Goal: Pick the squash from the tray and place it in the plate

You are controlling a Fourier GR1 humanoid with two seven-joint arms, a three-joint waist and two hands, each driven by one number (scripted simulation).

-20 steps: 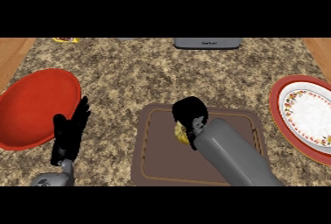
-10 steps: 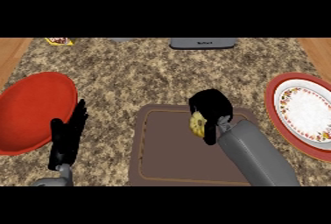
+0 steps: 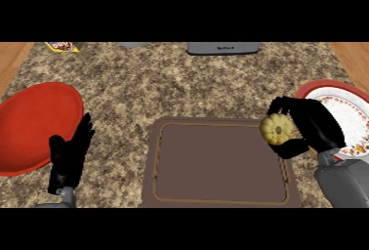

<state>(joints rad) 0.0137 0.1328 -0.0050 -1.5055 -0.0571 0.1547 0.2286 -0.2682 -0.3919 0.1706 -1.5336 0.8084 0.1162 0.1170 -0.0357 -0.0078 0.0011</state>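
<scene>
Now the small round yellow squash (image 3: pixel 277 128), ribbed like a little pumpkin, sits in the right hand (image 3: pixel 306 128), whose black fingers and thumb are curled round it. Half a second ago this hand was above the middle of the brown rectangular tray (image 3: pixel 220 168); a second ago it was low on the tray, closing on the squash. At this moment the squash is lifted and hangs over the right edge of the tray, just beside the white round plate with a red rim and a speckled pattern (image 3: pixel 346 117). I judge that the picking step is done and the carrying is nearly finished; what remains is to bring the squash over the plate and let it go.

The tray looks matte and flat, with a thin lighter line running inside its border, and nothing lies on it. The counter (image 3: pixel 187 83) has a mottled brown stone surface. At the left lies a large red round plate (image 3: pixel 32 127), smooth and plain. The left hand (image 3: pixel 70 154) rests beside it with fingers straight and up, holding nothing. At the far edge I see a grey flat object (image 3: pixel 223 48) and a small yellow packet (image 3: pixel 63 46).
</scene>
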